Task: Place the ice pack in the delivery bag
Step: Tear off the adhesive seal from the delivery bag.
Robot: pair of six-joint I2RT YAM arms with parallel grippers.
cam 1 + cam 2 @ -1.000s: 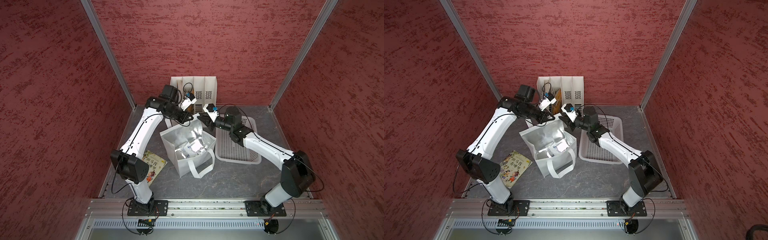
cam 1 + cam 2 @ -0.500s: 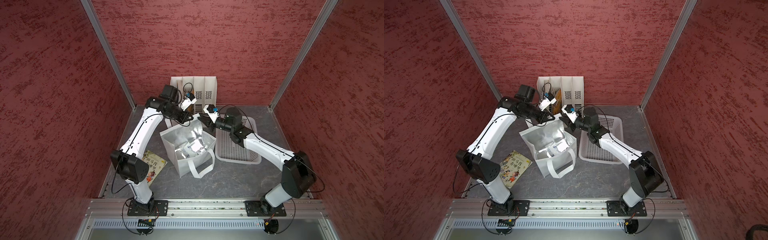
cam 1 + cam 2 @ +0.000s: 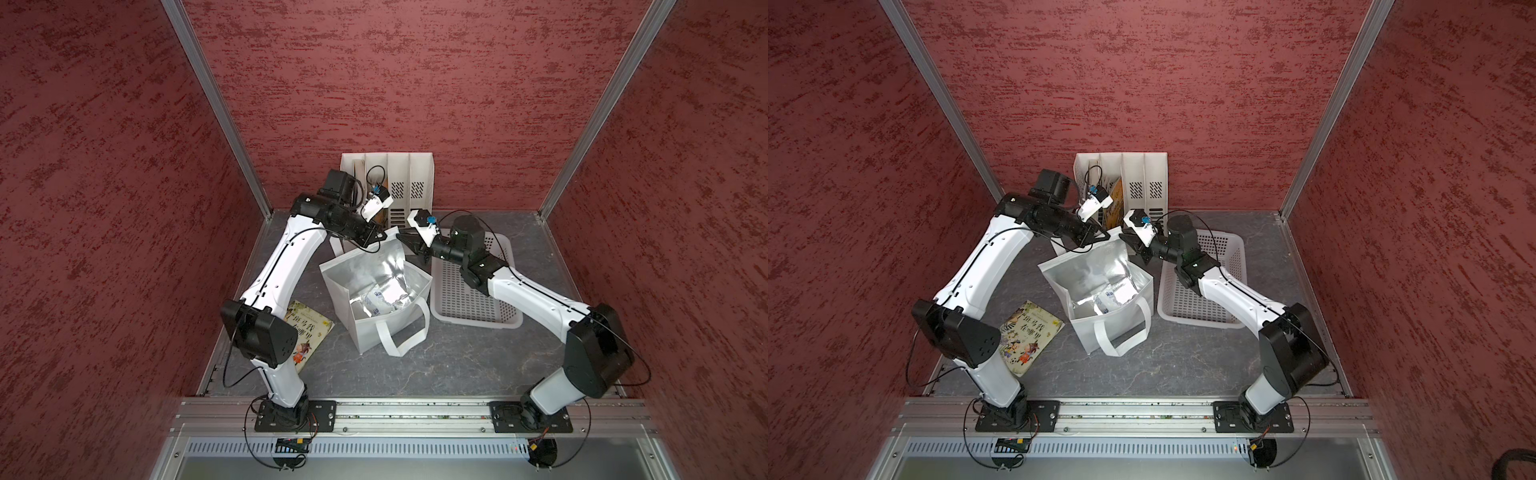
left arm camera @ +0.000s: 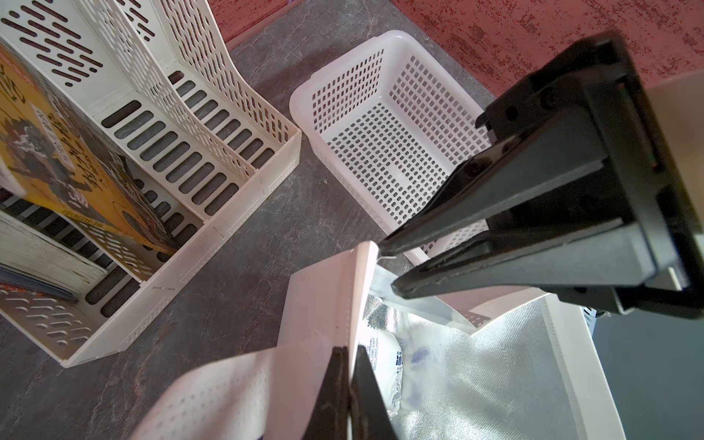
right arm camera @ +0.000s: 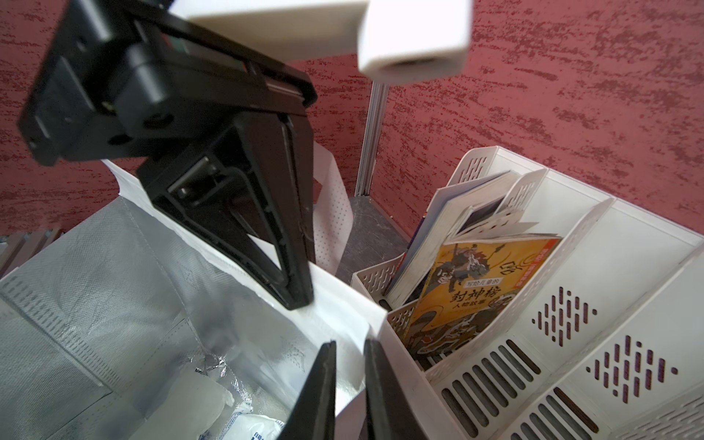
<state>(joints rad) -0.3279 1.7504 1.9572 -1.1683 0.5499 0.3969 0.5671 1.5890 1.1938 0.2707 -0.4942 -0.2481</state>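
Observation:
The white delivery bag stands open mid-table, its silver-lined flap raised at the far side. The ice pack, a white pouch with blue print, lies inside on the foil. My left gripper is shut on the flap's top edge. My right gripper stands at the flap's other corner. Its jaws are a narrow gap apart, with the flap's edge just beyond their tips.
A white perforated basket lies just right of the bag, under my right forearm. A white slotted file rack holding books stands against the back wall behind both grippers. A picture book lies left of the bag.
The right gripper's jaws have narrowed beside the flap's corner. The left gripper keeps its hold on the flap, and the bag has not moved.

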